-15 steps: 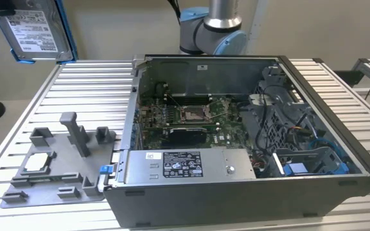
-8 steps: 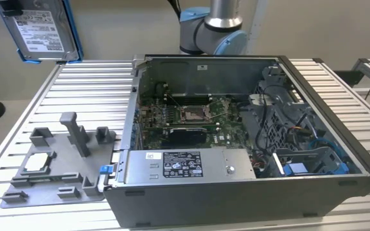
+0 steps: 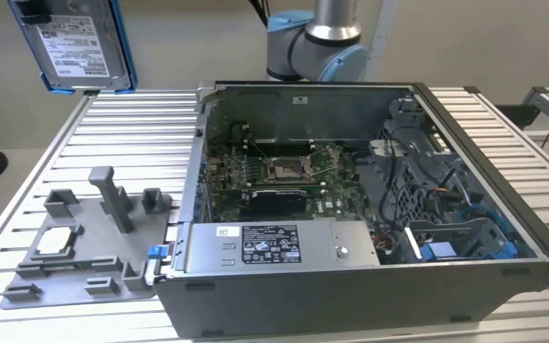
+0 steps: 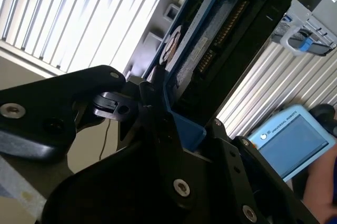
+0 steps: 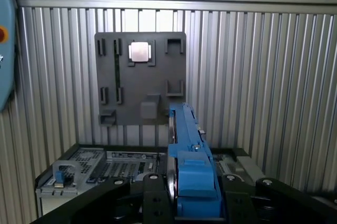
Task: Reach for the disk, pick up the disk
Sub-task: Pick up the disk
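**Disk** (image 3: 76,44): flat silver metal drive with a white printed label, set in a bright blue bracket (image 5: 188,129). It is lifted clear of the surface and hangs upright at the exterior view's upper left, label face to the camera, well apart from everything lying below. The first wrist view shows it edge-on.

**Pincer** (image 5: 192,187): black, closed on the disk. Its fingers (image 5: 152,192) stand on either side of the blue bracket and clamp it between them, as seen in both wrist views.

**Arm** (image 3: 317,39): grey tube with pale blue joint caps, standing behind the computer case.

**Surface** (image 3: 131,143): ribbed aluminium, carrying the case and the holder plate.

**Computer case** (image 3: 351,300): dark grey, lying on its side with the panel off. Inside are:
- a green circuit board (image 3: 284,171);
- a long grey box (image 3: 274,246) with a black-and-white label, along the near wall;
- black cables (image 3: 389,193) and blue fittings towards the exterior view's right.

**Holder plate** (image 3: 74,275): grey plastic, flat on the surface just beside the case on the exterior view's left. It has several upright posts and pockets.

**Chip** (image 3: 57,239): small, square and silver, seated in one pocket of the holder plate. The first wrist view shows it below the raised disk.

**Handheld screen unit** (image 4: 295,139): pale blue casing with a dark display, seen in the second wrist view beyond the pincer.
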Controlling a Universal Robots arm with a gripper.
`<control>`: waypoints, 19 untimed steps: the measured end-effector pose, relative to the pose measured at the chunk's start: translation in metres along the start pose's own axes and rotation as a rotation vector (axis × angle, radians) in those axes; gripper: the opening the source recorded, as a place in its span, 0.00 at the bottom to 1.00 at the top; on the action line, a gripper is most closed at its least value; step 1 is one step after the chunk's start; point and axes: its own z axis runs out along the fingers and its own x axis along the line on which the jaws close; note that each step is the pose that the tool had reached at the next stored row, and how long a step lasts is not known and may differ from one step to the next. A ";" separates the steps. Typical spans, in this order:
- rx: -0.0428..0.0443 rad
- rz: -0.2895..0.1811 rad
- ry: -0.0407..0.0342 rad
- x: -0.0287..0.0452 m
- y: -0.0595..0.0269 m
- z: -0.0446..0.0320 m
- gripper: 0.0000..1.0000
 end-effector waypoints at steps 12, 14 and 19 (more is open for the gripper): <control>-0.0003 0.000 0.0000 0.0001 -0.0304 0.0032 0.00; -0.0003 0.000 0.0000 0.0001 -0.0355 0.0038 0.00; -0.0004 0.000 0.0000 0.0001 -0.0478 0.0051 0.00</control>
